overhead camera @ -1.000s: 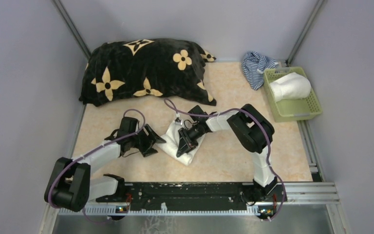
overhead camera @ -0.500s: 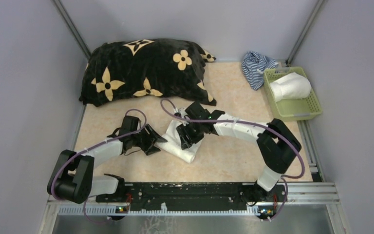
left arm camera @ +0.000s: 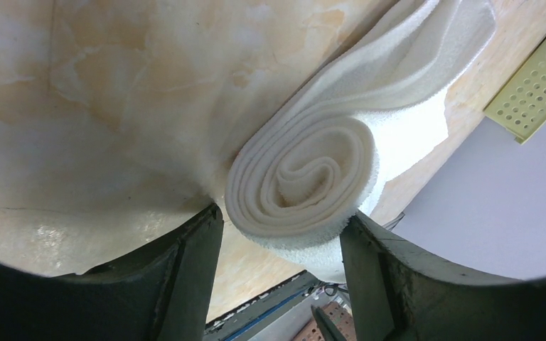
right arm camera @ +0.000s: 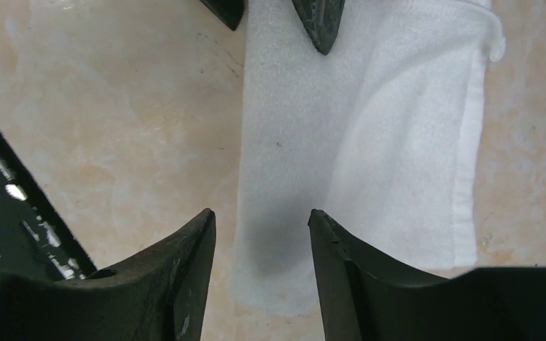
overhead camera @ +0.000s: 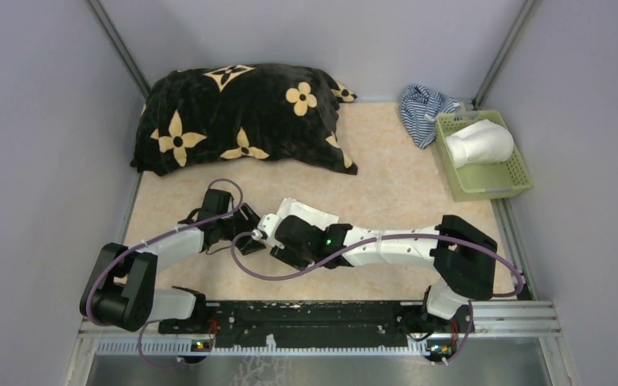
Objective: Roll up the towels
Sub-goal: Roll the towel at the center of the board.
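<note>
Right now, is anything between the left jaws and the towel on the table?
Nothing visible. The left gripper has its jaws open around the rolled end of the towel, and the right gripper hovers over the towel's rolled part, not between them.

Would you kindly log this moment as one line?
left gripper: open around towel roll end | right gripper: open above towel | second towel: in basket

A robot test cell, staged with household items: plain grey walls with metal corner posts enclose a marble-patterned bench holding a floral pillow and a green basket.
</note>
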Controlling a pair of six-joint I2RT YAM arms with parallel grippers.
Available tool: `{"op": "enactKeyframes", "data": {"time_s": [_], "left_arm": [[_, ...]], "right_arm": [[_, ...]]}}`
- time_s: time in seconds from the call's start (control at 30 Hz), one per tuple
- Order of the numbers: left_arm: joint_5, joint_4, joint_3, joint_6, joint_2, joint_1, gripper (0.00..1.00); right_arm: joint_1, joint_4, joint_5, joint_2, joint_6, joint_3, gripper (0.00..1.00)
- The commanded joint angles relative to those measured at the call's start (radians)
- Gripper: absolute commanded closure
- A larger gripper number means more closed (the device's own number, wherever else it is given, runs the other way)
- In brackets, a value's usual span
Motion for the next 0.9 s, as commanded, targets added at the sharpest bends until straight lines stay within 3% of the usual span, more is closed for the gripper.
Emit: {"op": "enactKeyframes", "data": {"time_s": [0.0,0.37,0.53,0.73,0.87], "left_arm": [[-0.114,-0.083,-0.023,0.025,0.043,0.001,0.31],[-0.122,-0.088,-0.025,0.036,0.05,0.001,0.27],[-0.119,-0.094,-0.01,0.06,0.051,0.001,0.23],[-0.151,-0.129,0.031,0.118,-0.057,0.002,0.15],[-0.159,-0.15,0.035,0.137,-0.157,0.004,0.12]], "right_arm": [[0.013,0.13,0.082,0.031,-0.085,-0.034,0.49],[0.014,0.16,0.045,0.149,-0.161,-0.059,0.51],[-0.015,0.11,-0.052,0.177,-0.13,-0.026,0.66],[-0.172,0.044,-0.392,0.178,-0.012,0.001,0.9],[-0.282,0.056,-0.694,0.199,0.063,-0.004,0.95]]}}
